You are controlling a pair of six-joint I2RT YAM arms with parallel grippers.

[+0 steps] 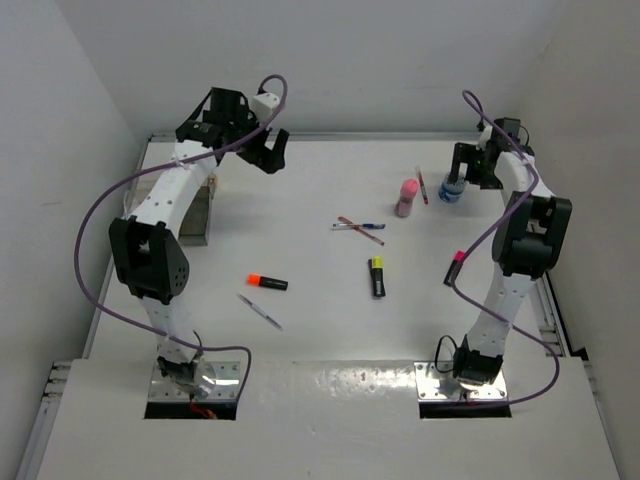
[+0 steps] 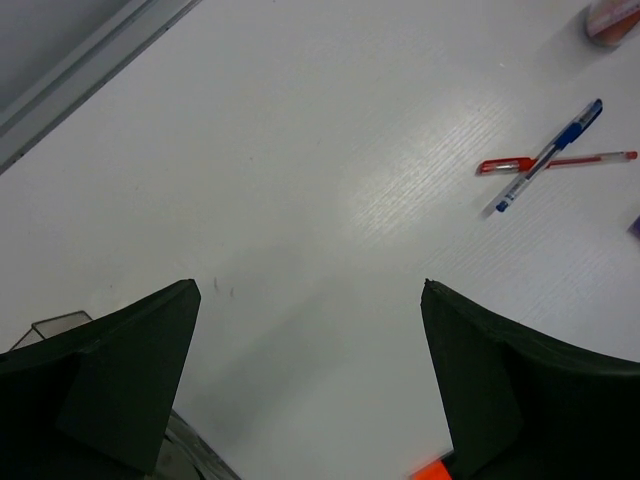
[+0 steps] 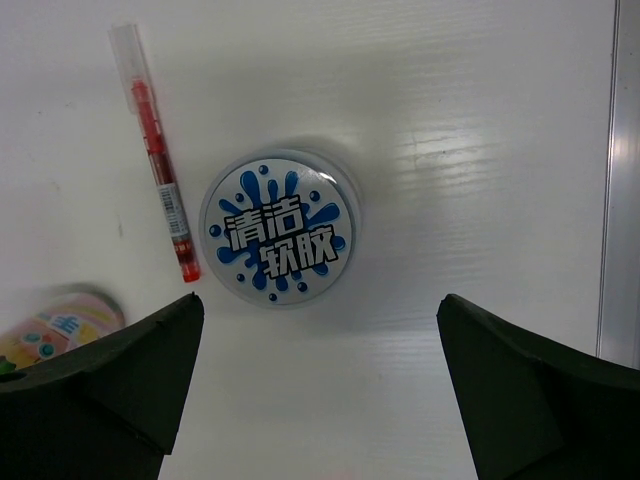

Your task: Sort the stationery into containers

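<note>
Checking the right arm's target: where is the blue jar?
Back right in the top view, the jar sits under the right gripper, a red pen and pink bottle to its left.

three highlighters (image 1: 267, 282), four pens (image 1: 260, 311), one pink bottle (image 1: 405, 197), one blue-speckled jar (image 3: 280, 228), one organiser box (image 1: 200, 225)

A round jar (image 3: 281, 227) with a blue-splashed lid is set upright at the far right, with a red pen (image 3: 155, 150) laid just beside it and a pink bottle (image 1: 405, 197) near. A blue pen (image 2: 548, 155) and a second red pen (image 2: 505, 165) are crossed mid-table. An orange-capped highlighter (image 1: 267, 282), a yellow-capped highlighter (image 1: 378, 277), a pink-capped highlighter (image 1: 453, 267) and a silver pen (image 1: 259, 311) are laid apart, nearer. An organiser box (image 1: 203, 222) is placed at the left.
</note>
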